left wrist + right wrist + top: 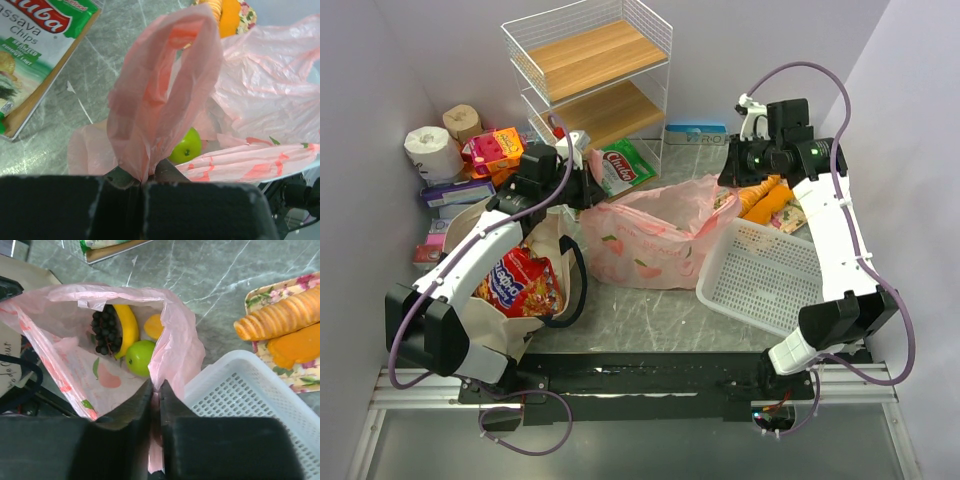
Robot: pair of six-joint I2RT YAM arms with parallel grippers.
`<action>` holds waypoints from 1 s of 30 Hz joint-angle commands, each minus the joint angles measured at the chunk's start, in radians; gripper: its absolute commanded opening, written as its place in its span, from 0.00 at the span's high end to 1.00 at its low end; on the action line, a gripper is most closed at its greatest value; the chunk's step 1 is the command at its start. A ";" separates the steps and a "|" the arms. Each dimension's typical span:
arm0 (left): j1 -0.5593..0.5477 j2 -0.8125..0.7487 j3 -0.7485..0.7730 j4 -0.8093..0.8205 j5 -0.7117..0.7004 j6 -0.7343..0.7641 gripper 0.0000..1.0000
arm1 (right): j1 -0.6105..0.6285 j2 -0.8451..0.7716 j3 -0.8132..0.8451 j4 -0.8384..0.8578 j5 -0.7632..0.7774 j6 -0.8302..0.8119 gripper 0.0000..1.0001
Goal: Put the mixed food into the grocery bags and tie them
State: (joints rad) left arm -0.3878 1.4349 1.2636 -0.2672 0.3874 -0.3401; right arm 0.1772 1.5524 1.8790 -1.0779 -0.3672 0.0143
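Tearing worries me — left pincer (pixel 142 176) and right pincer (pixel 155 390) both clamp handles of the thin pink bag (pixel 655 240); tugging could rip them.

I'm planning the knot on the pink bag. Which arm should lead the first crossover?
Probably left. The left fingers pinch a whole handle loop standing free over the table. The right fingers also grip the bag, but right beside the basket, with less room to swing.

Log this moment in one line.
left claw: shut on pink bag handle | right claw: shut on pink bag rim | inside: grapes, banana, apple, orange | bag untied
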 commanded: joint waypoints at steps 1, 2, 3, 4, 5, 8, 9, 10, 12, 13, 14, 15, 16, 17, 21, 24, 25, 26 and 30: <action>-0.005 0.005 0.042 -0.010 -0.077 -0.037 0.99 | 0.007 -0.096 -0.017 0.044 -0.027 -0.005 0.93; -0.005 0.012 0.048 -0.024 -0.096 -0.045 0.99 | 0.005 -0.118 -0.029 0.062 -0.045 -0.005 0.97; -0.003 0.015 0.059 -0.036 -0.119 -0.063 0.99 | 0.007 -0.139 -0.044 0.096 -0.056 -0.007 0.99; -0.002 0.021 0.060 -0.043 -0.149 -0.072 0.99 | 0.005 -0.181 -0.075 0.108 -0.068 -0.035 1.00; -0.002 0.024 0.062 -0.049 -0.163 -0.083 0.99 | 0.005 -0.201 -0.093 0.121 -0.078 -0.040 1.00; 0.004 0.027 0.062 -0.043 -0.203 -0.131 0.99 | 0.007 -0.264 -0.158 0.133 -0.128 -0.057 1.00; 0.006 0.030 0.065 -0.044 -0.214 -0.152 0.99 | 0.005 -0.276 -0.175 0.128 -0.163 -0.060 1.00; 0.009 0.041 0.069 -0.047 -0.223 -0.160 0.99 | 0.008 -0.302 -0.210 0.128 -0.180 -0.065 1.00; 0.009 0.048 0.085 -0.061 -0.255 -0.183 0.99 | 0.015 -0.330 -0.251 0.131 -0.220 -0.076 1.00; 0.010 0.061 0.091 -0.069 -0.274 -0.197 0.99 | 0.021 -0.357 -0.289 0.127 -0.229 -0.083 1.00; 0.012 0.064 0.094 -0.073 -0.294 -0.206 0.99 | 0.024 -0.371 -0.308 0.122 -0.230 -0.089 1.00; 0.017 0.067 0.098 -0.075 -0.304 -0.223 0.99 | 0.028 -0.382 -0.340 0.113 -0.230 -0.093 1.00; 0.018 0.071 0.100 -0.075 -0.315 -0.230 0.99 | 0.031 -0.400 -0.356 0.093 -0.230 -0.102 1.00; 0.020 0.076 0.102 -0.075 -0.330 -0.235 0.99 | 0.033 -0.410 -0.369 0.082 -0.228 -0.102 1.00; 0.023 0.107 0.128 -0.092 -0.335 -0.244 0.99 | 0.045 -0.459 -0.451 0.084 -0.231 -0.079 1.00; 0.023 0.122 0.132 -0.086 -0.318 -0.240 0.99 | 0.047 -0.485 -0.466 0.104 -0.230 -0.065 1.00; 0.021 0.125 0.132 -0.076 -0.312 -0.235 0.99 | 0.047 -0.486 -0.463 0.108 -0.228 -0.060 1.00; 0.021 0.125 0.129 -0.070 -0.303 -0.225 0.99 | 0.047 -0.485 -0.459 0.114 -0.240 -0.060 0.98; 0.023 0.107 0.100 -0.006 -0.226 -0.178 0.99 | 0.048 -0.471 -0.448 0.168 -0.281 -0.050 0.80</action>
State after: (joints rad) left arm -0.3698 1.5639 1.3544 -0.3550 0.1032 -0.5591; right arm 0.2184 1.0901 1.4063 -0.9825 -0.5961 -0.0490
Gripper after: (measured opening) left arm 0.030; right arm 0.143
